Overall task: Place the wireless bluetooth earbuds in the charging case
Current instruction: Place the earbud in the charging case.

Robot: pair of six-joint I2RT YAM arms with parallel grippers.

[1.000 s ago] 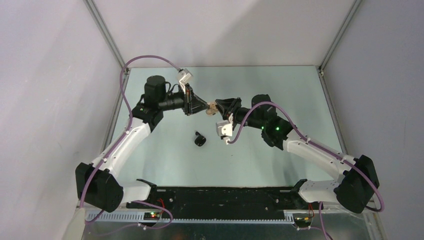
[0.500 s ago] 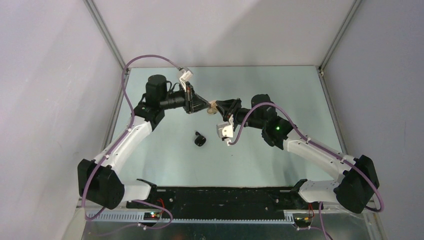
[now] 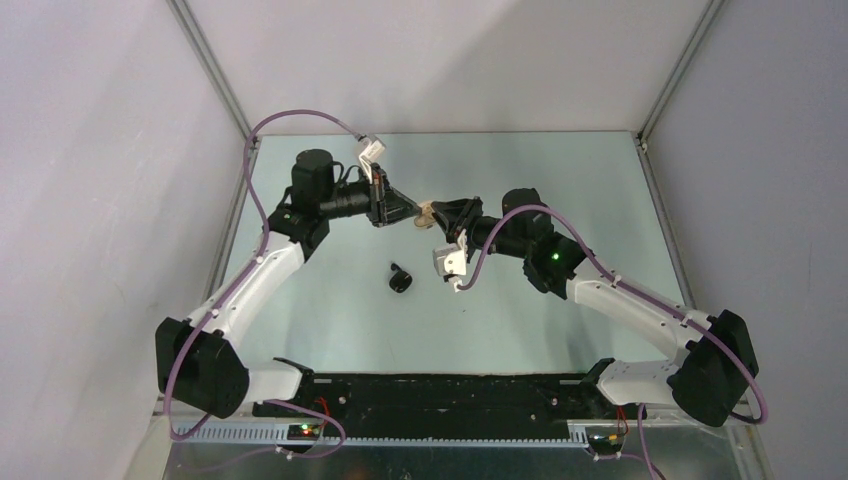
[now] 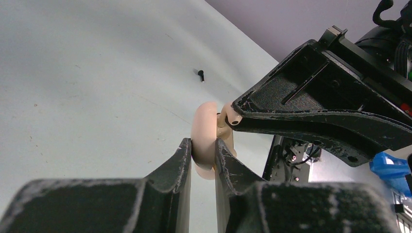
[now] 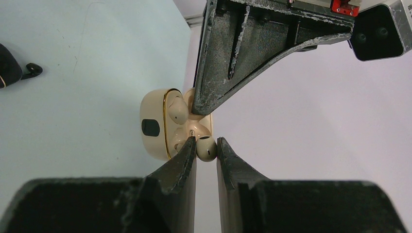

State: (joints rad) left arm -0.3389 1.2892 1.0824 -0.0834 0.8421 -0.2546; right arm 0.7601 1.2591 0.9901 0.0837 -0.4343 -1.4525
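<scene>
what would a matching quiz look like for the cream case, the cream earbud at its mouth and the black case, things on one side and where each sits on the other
Things
1. cream case
2. loose cream earbud
3. black case

Places
A. pinched between the fingers of the right gripper
B. clamped in the left gripper, lid open
C. resting on the table, held by neither gripper

Pairs: 1-B, 2-A, 3-C
</scene>
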